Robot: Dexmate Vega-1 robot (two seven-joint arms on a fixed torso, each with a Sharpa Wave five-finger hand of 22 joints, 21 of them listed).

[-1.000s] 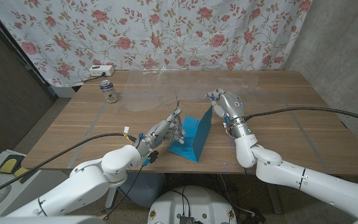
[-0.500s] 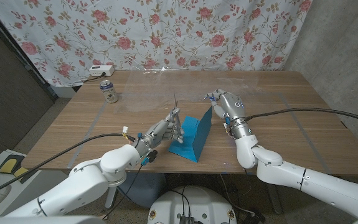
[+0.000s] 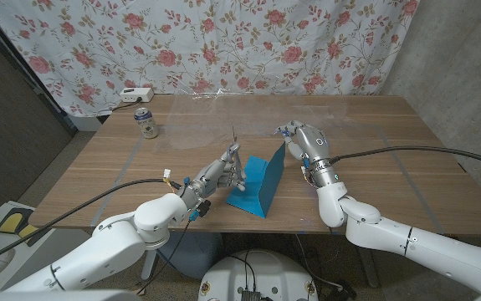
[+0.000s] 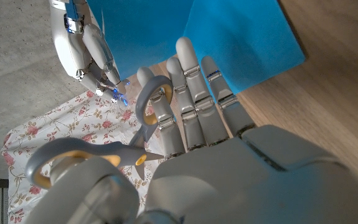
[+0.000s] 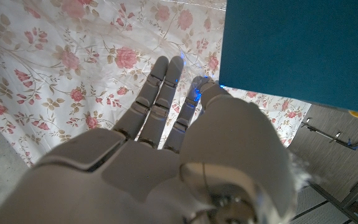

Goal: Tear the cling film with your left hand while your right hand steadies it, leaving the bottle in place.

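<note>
Blue sheet [image 3: 261, 180] pinched at its top edge by right hand [image 3: 300, 140]; left hand [image 3: 223, 170] holds scissors [image 4: 98, 149].

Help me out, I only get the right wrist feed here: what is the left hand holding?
Observer: The left hand grips grey-and-yellow scissors, blades pointing up beside the blue sheet.
Operator: Are they cutting it?
Observer: Not visibly; in the head view the blades stand just beside the sheet's edge.
Operator: Anything else out there?
Observer: A drink can stands near the back left of the table, away from both hands.
</note>
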